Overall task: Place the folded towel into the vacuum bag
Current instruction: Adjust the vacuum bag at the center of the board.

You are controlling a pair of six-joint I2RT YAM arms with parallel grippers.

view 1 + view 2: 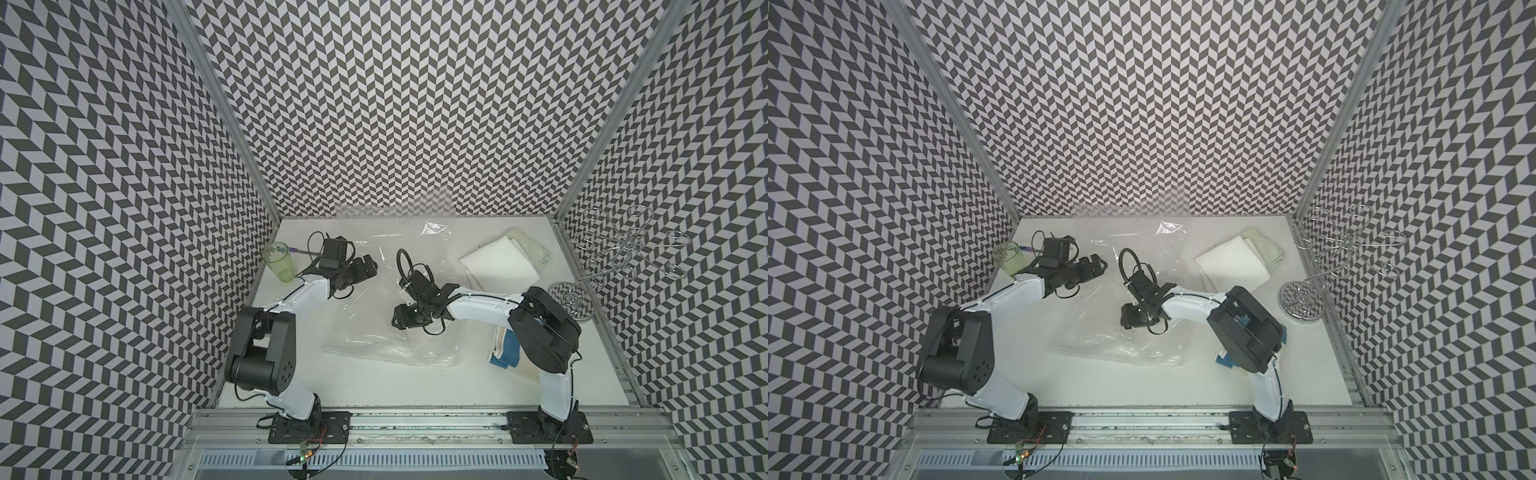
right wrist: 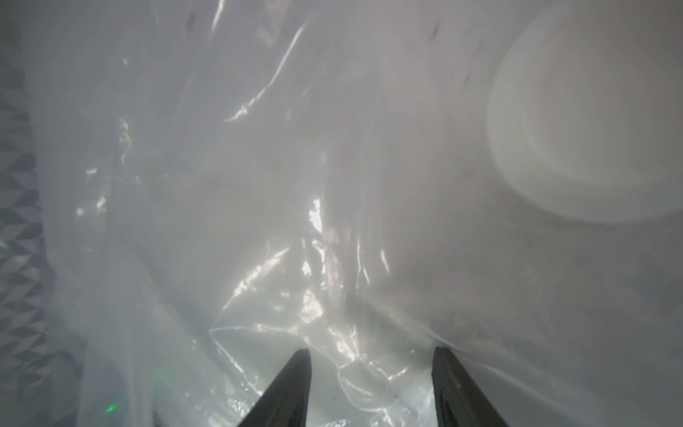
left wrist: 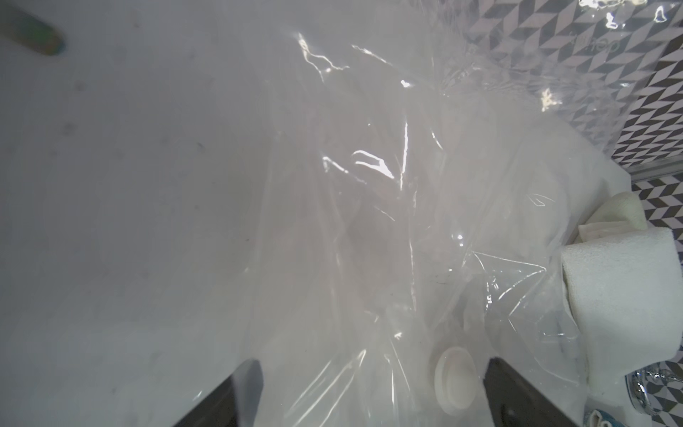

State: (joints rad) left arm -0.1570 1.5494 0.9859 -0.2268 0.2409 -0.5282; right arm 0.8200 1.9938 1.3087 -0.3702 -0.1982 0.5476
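And there was the vacuum bag (image 1: 374, 349), sprawled crinkled across the middle of the desk (image 1: 374, 386), so clear that its far edges were hard to trace in both top views. The left pincer (image 1: 368, 268) hung over the bag's far left part, spread wide; its wrist view showed both fingers (image 3: 236, 392) cut off at the frame edge, with the round white valve cap (image 3: 456, 373) beside one. The right pincer (image 1: 399, 322) sat low on the bag's middle, part-way spread, film bunched between its fingers (image 2: 292, 388); whether they touched it could not be told through the haze. The cap (image 2: 591, 111) loomed blurred there. The folded towel (image 1: 496, 266) lay outside the bag, far right on the desk. Another cloth (image 1: 505, 347), partly blue, was mostly hidden under the right arm.
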